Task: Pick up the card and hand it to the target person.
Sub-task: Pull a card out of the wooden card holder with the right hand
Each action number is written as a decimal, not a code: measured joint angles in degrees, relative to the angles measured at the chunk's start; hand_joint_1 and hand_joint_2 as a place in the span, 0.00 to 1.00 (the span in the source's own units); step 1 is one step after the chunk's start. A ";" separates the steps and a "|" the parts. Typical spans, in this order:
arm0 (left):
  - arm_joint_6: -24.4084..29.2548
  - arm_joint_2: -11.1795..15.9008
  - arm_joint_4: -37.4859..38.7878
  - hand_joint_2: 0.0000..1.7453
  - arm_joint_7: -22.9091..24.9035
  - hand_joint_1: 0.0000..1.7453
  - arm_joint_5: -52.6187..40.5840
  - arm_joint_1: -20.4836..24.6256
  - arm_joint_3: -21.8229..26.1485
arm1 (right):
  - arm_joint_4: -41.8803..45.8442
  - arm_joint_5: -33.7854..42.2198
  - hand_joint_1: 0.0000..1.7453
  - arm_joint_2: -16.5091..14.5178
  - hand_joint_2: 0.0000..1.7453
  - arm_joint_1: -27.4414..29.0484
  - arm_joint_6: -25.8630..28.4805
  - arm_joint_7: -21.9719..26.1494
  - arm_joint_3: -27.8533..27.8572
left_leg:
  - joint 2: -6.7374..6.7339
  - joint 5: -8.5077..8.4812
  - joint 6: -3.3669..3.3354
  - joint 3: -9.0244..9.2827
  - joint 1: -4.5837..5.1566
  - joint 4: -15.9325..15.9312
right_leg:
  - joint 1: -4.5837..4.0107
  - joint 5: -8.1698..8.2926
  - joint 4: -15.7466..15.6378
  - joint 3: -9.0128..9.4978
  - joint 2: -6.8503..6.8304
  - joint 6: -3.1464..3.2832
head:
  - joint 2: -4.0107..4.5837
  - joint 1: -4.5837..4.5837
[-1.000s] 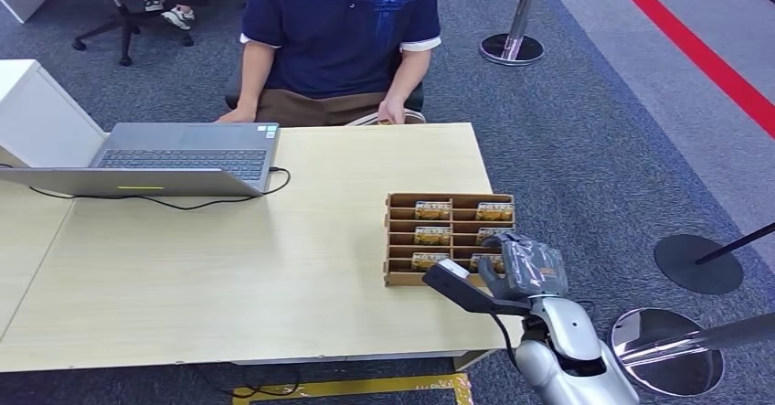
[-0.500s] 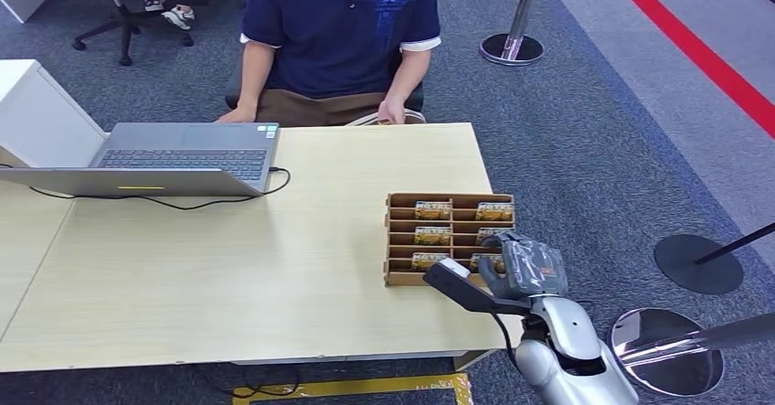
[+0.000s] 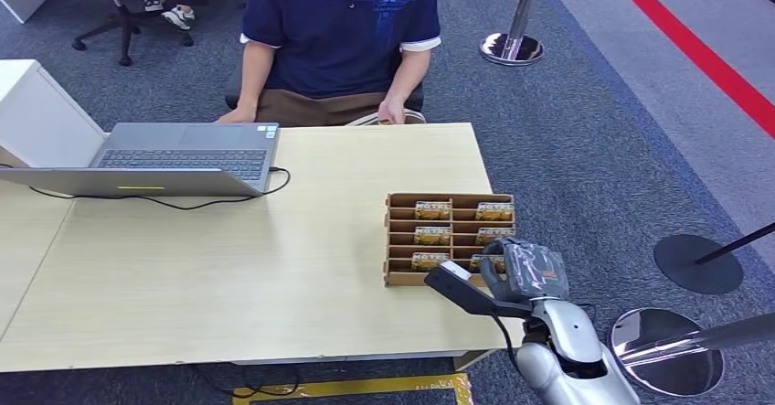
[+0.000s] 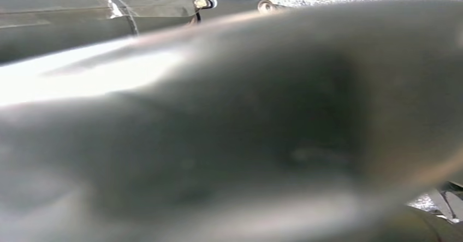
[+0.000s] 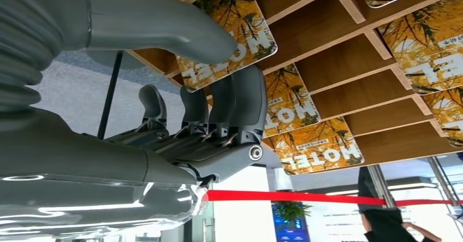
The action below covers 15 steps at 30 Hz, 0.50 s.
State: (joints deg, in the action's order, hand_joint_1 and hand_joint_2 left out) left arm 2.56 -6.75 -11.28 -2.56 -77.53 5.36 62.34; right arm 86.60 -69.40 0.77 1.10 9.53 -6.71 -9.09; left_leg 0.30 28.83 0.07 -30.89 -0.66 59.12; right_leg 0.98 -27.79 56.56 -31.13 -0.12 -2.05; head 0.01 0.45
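Since a moment ago our right hand [image 3: 521,268] has crept slightly lower right in the head view, over the near right corner of the wooden card tray [image 3: 395,240] on the table [image 3: 228,259]. Up close, thumb and fingers [image 5: 240,102] pinch the edge of a card [image 5: 232,40] in its slot. We cannot tell our left hand's state.

the head view is evenly and brightly lit from overhead — sharp all over, with soft, short shadows under the table [image 3: 274,268] edge and a bright reflection on the polished stanchion base [image 3: 665,339]. the left wrist view is almost wholly out of focus, a grey smear with one blown-out white streak. the right wrist view is crisp, though glare washes out the bright background and glints on the right hand [image 5: 164,116].
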 joint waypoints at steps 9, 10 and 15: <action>0.02 0.00 0.00 0.00 0.09 0.00 0.25 0.00 0.04 | 0.00 0.27 0.67 0.02 1.00 0.38 -0.02 0.11 0.00 | 0.00 0.00 0.00 0.00 0.00 0.00 | 0.00 0.00 0.00 0.00 0.00 0.00 | 0.01 0.01; 0.02 0.00 0.00 0.00 0.09 0.00 0.26 0.00 0.04 | 0.00 0.29 0.67 0.02 1.00 0.38 -0.02 0.13 0.00 | 0.00 0.00 0.00 0.00 0.00 0.00 | 0.00 0.00 0.00 0.00 0.00 0.00 | 0.00 0.01; 0.02 0.00 0.00 0.00 0.09 0.00 0.27 0.00 0.04 | 0.00 0.31 0.67 0.02 1.00 0.38 -0.02 0.16 0.00 | 0.00 0.00 0.00 0.00 0.00 0.00 | 0.00 0.00 0.00 0.00 0.00 0.00 | 0.00 0.01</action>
State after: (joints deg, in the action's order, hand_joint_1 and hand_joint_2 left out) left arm 2.58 -6.75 -11.28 -2.47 -77.26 5.36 62.38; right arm 86.60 -69.09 0.79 1.48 9.51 -6.55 -9.09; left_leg 0.30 28.83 0.07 -30.90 -0.66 59.12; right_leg 0.98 -27.79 56.56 -31.13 -0.12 -2.05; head 0.02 0.46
